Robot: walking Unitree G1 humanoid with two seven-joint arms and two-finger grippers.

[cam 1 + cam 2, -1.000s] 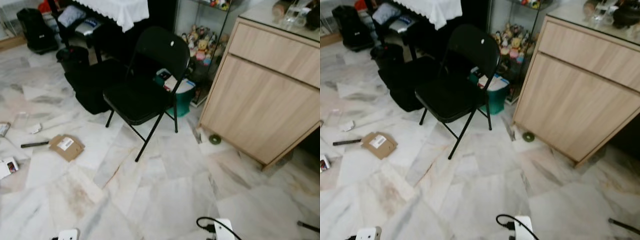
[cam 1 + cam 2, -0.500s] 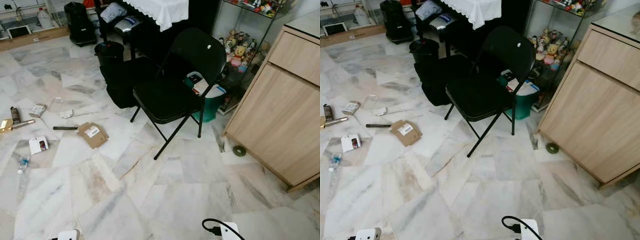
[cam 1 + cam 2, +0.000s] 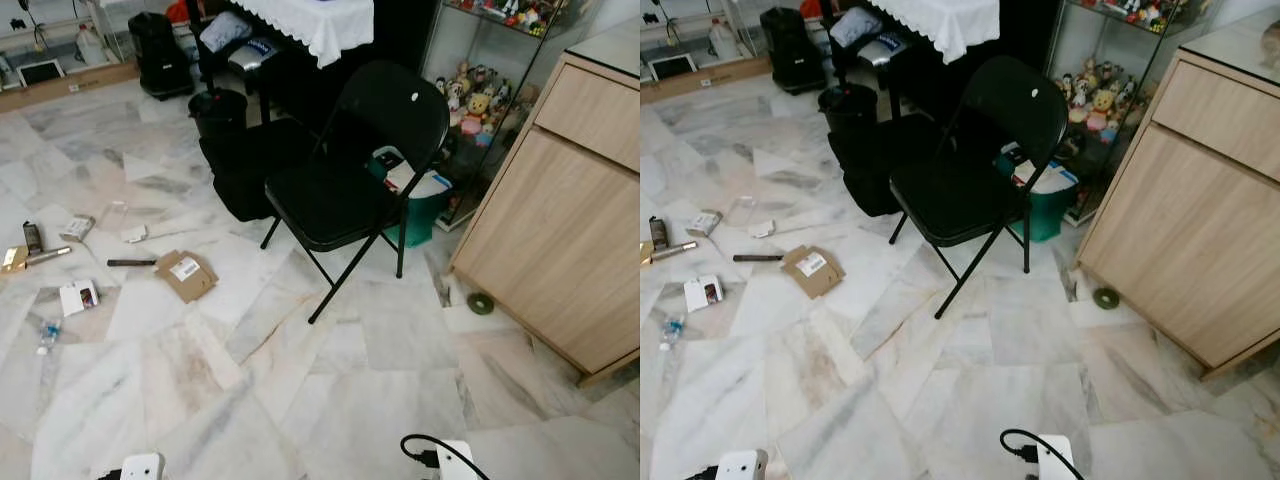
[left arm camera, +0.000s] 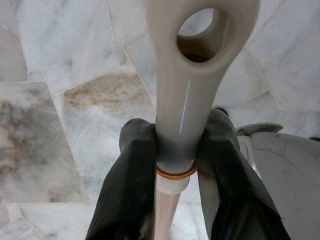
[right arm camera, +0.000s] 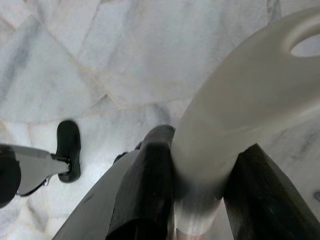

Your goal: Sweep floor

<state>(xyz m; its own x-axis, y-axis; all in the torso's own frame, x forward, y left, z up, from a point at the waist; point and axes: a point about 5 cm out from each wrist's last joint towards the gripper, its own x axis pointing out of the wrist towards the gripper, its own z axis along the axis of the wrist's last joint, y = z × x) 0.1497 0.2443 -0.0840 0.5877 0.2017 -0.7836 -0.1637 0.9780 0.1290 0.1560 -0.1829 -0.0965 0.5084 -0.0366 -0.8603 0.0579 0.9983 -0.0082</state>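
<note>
Floor (image 3: 330, 400) of pale veined marble fills the lower half of both eye views, its slabs laid at odd angles. In the left wrist view the left gripper (image 4: 175, 150) has its two black fingers (image 4: 132, 170) pressed against either side of a cream handle (image 4: 192, 75); the handle ends in a rounded loop with a hole through it, and its long axis runs straight out past the fingertips. In the right wrist view the right gripper (image 5: 200, 175) pinches a second pale handle (image 5: 240, 105) likewise (what hangs below either grip cannot be told).

A black folding chair (image 3: 345, 180) stands at upper centre. Right of it sits a teal bin (image 3: 415, 205), then a wooden cabinet (image 3: 560, 220) along the right edge with a green roll (image 3: 481, 302) at its foot. A shelf of toys (image 3: 470, 85) is at upper right.

Litter lies at middle left: a flattened carton (image 3: 184, 273), a dark pen (image 3: 130, 263), a small box (image 3: 76, 296) and a bottle (image 3: 47, 332).
</note>
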